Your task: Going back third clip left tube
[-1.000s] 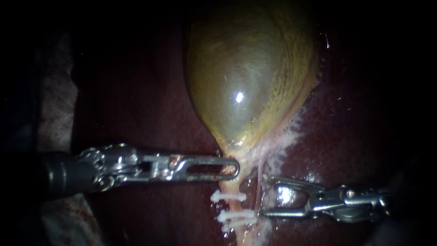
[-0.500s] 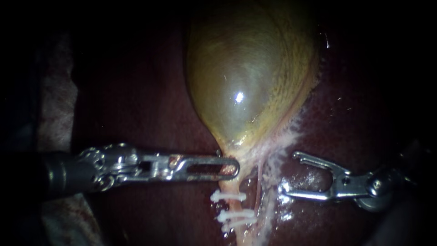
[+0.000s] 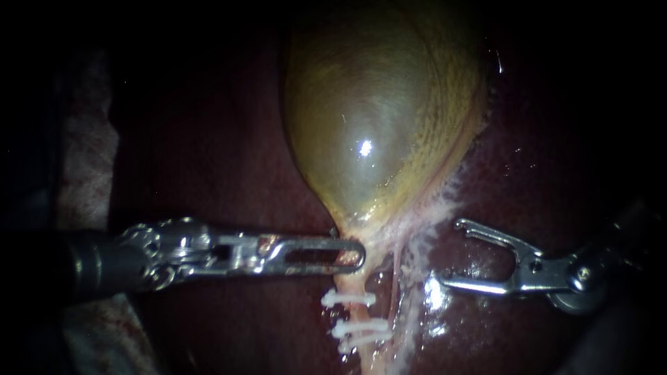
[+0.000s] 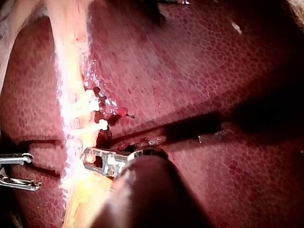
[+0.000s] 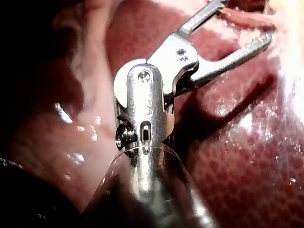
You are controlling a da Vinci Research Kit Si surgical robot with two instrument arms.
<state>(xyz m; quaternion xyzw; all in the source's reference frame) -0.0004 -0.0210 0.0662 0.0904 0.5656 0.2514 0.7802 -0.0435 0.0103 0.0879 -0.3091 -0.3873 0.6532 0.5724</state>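
Note:
The yellow-green gallbladder [image 3: 375,118] narrows to a pale neck. My left instrument [image 3: 351,254] comes in level from the left, its slotted jaws shut on that neck just above the left tube [image 3: 351,283]. Three white clips [image 3: 356,326] cross this tube; the top one [image 3: 347,300] sits a little apart. A thinner right tube [image 3: 396,292] runs beside it. My right instrument [image 3: 451,252] stands to the right of both tubes, jaws open over the liver and holding nothing. The left wrist view shows the clips [image 4: 90,107] ahead of my left instrument [image 4: 95,159]. Open jaws also show on my right instrument [image 5: 242,23].
Dark red liver [image 3: 208,173] surrounds the gallbladder. Whitish frayed tissue [image 3: 434,215] lines the gallbladder's lower right edge. A pale stained cloth [image 3: 83,160] lies at the far left. In the left wrist view my right instrument [image 4: 16,171] shows beyond the pale tube strand.
My right instrument has drawn back to the right, away from the clipped tube, with its open jaws tilting upward. The left instrument and the clips have stayed put.

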